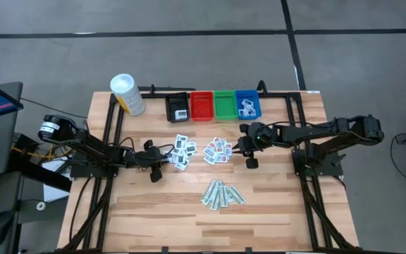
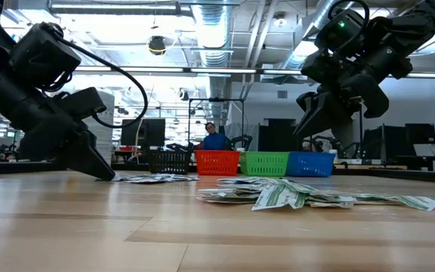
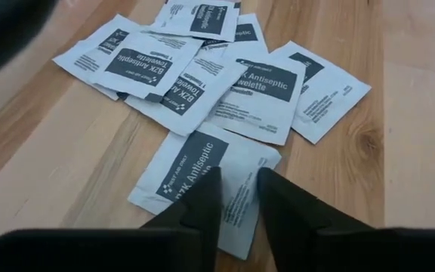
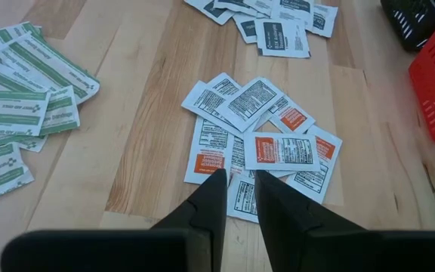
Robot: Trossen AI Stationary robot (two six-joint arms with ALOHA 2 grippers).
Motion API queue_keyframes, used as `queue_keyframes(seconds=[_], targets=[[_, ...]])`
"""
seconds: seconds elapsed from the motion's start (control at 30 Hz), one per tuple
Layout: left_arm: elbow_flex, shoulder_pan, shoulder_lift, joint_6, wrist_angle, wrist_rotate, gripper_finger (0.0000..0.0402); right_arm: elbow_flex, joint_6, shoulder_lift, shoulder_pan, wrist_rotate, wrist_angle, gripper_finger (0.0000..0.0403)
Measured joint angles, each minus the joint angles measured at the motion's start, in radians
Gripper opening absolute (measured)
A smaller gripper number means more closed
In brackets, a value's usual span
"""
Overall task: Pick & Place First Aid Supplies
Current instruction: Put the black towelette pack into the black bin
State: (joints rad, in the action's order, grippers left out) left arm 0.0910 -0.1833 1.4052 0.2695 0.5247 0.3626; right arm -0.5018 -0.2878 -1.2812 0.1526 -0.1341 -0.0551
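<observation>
below, on the wooden desk, we see three loose heaps of first aid supplies. our left hand is down at the desk over the dark-print antiseptic towelette packets; its fingers stand a narrow gap apart astride the edge of the nearest packet, and we cannot tell whether they pinch it. our right hand hangs above the red-print packets, fingers close together with a slit between them, nothing visibly held. pale-green wrapped strips lie in a pile nearer the desk's front edge, apart from both hands. along the far edge stand black, red, green and blue bins, the blue one holding some white packets, with a white canister beside them.
</observation>
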Motion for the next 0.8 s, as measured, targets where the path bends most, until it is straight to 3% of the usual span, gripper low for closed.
queue_keyframes(seconds=[0.37, 0.8], targets=[[-0.001, 0.000, 0.000, 0.001, 0.006, -0.010, 0.0031, 0.000, 0.000, 0.000, 0.000, 0.000, 0.000, 0.0065], [0.008, -0.002, 0.005, 0.002, 0.026, -0.026, 0.0021, 0.000, 0.000, 0.000, 0.000, 0.000, 0.000, 0.0065]])
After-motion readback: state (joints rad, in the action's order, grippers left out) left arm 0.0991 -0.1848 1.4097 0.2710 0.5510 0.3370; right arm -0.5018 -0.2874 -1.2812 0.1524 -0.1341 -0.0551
